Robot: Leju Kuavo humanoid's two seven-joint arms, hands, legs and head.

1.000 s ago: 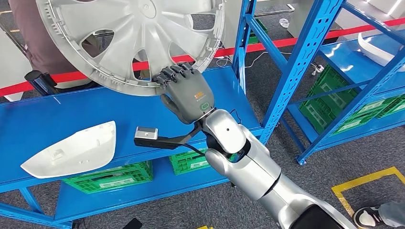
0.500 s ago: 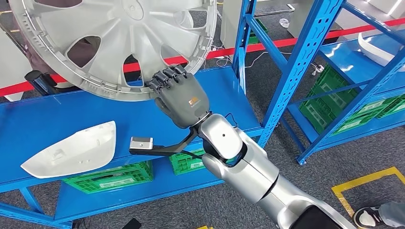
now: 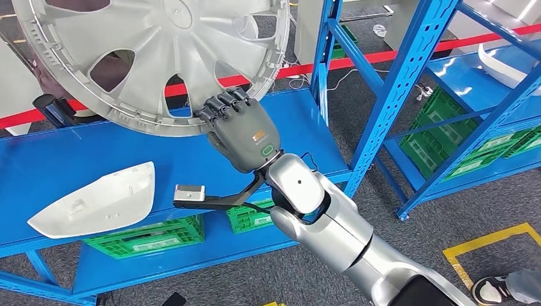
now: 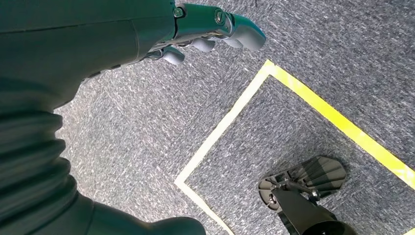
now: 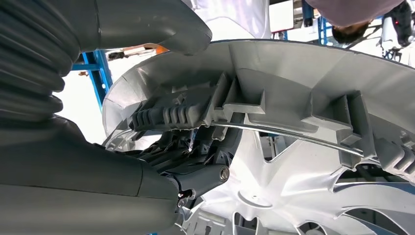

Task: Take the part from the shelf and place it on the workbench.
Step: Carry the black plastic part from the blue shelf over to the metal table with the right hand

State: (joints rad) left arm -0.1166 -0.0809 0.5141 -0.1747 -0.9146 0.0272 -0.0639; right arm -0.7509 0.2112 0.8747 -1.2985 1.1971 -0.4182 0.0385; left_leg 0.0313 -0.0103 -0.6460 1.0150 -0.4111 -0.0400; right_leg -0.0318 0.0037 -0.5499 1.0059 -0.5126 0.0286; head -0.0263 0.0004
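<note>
A large silver wheel cover (image 3: 153,57) is lifted above the blue workbench (image 3: 57,159), its spoked inner face toward me. My right hand (image 3: 239,127) grips its lower rim, fingers curled over the edge. Close up in the right wrist view, the cover's ribbed rim (image 5: 303,122) runs between the thumb and the dark fingers (image 5: 195,171). My left hand (image 4: 205,29) hangs over the grey carpet with its fingers apart and holds nothing.
A white mirror housing (image 3: 96,201) lies on the workbench at the left. Green crates (image 3: 150,236) sit under it. A blue shelf rack (image 3: 408,83) stands at the right with another white part (image 3: 507,64). A person stands behind the cover.
In the first half second the right hand carried the wheel cover to the left and a little toward me; since then nothing has visibly moved.
</note>
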